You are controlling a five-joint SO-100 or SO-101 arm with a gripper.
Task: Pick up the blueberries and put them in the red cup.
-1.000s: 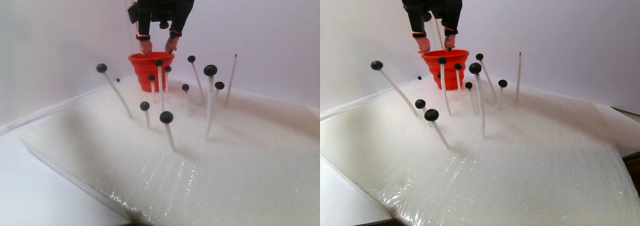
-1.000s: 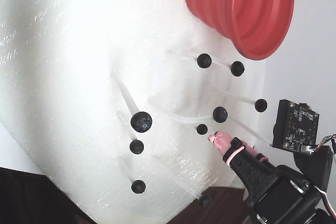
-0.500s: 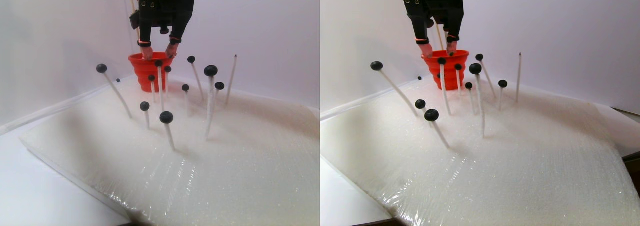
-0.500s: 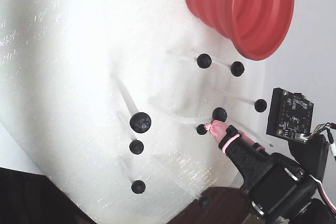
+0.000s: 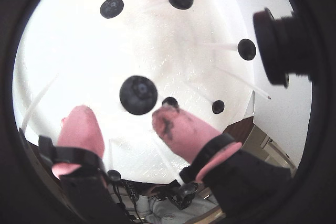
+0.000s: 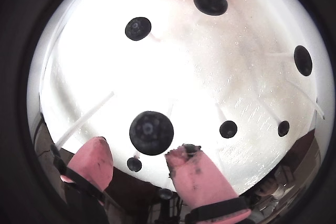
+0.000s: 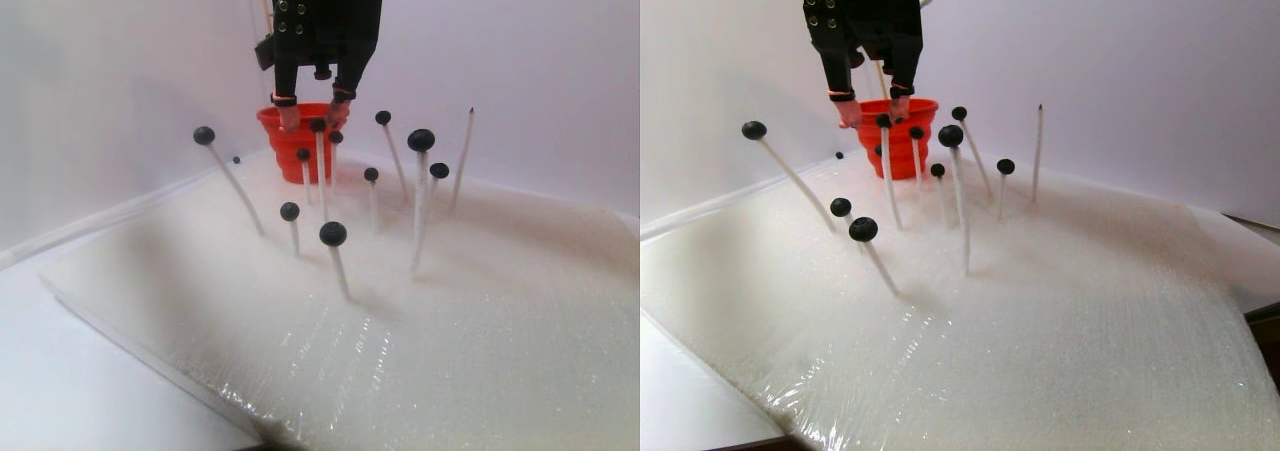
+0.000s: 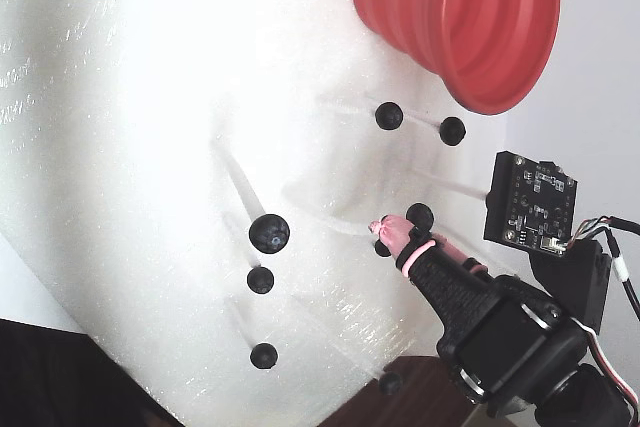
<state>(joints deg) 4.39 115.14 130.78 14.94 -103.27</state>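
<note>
Several blueberries sit on top of thin white sticks stuck in a white foam board (image 7: 480,321). My gripper (image 7: 313,116) hangs open in front of the red cup (image 7: 292,146), its pink fingertips (image 5: 170,121) apart. One blueberry (image 5: 138,94) on a tall stick lies just beyond the tips, in line with the gap and not touched. It also shows as the blueberry (image 6: 151,132) in the other wrist view and the blueberry (image 7: 317,125) in the stereo pair view. A smaller berry (image 5: 169,101) sits by the right fingertip. In the fixed view only one fingertip (image 8: 392,230) shows, below the ribbed red cup (image 8: 460,17).
Other berries on sticks crowd round the gripper, such as a large berry (image 7: 421,140) to its right and a low one (image 7: 333,234) nearer the front. A bare pointed stick (image 7: 463,156) stands at the right. White walls close the back and left. A circuit board (image 8: 530,205) rides beside the gripper.
The gripper has come down a little to the level of the berry on the tall stick. It stayed open, and the berries and cup have not moved.
</note>
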